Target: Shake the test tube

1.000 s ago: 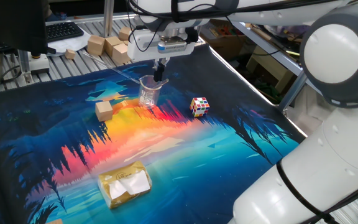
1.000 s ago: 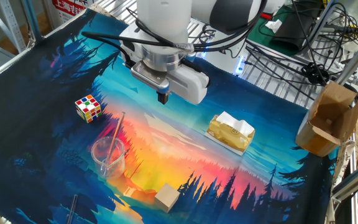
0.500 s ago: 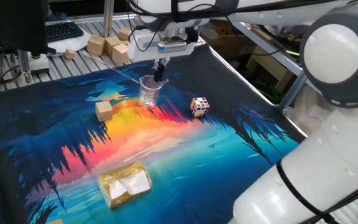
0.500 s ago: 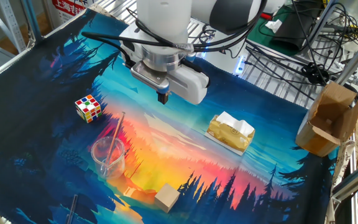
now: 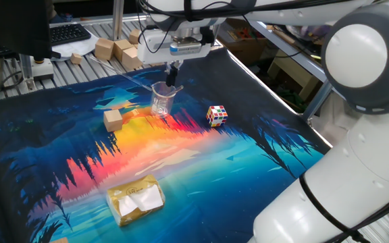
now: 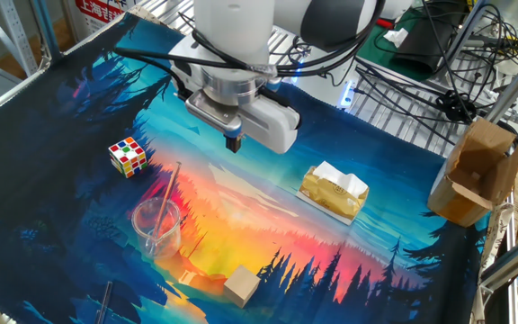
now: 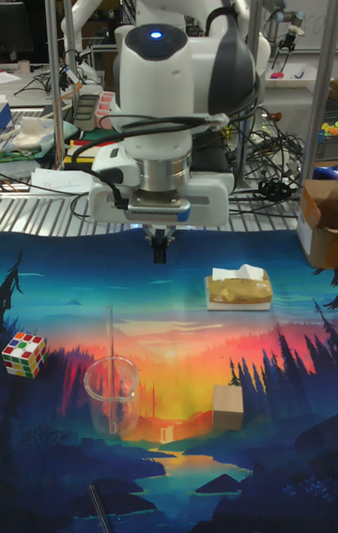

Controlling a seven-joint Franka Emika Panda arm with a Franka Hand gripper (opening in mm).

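Observation:
The test tube is a thin see-through tube leaning inside a clear glass beaker on the printed mat. In the tall fixed view the test tube sticks out above the beaker rim. My gripper hangs in the air, higher than the tube's top and off to one side, touching neither tube nor beaker. Its fingers are together with nothing between them. In the tall view the gripper is up and to the right of the tube. In one fixed view the gripper hovers just above the beaker.
A Rubik's cube, a wooden block and a tissue pack lie on the mat around the beaker. A thin dark rod lies near the mat's edge. A cardboard box and cables stand beyond the mat.
The gripper has moved slightly sideways, still shut. The tube, the beaker and the other objects have not moved.

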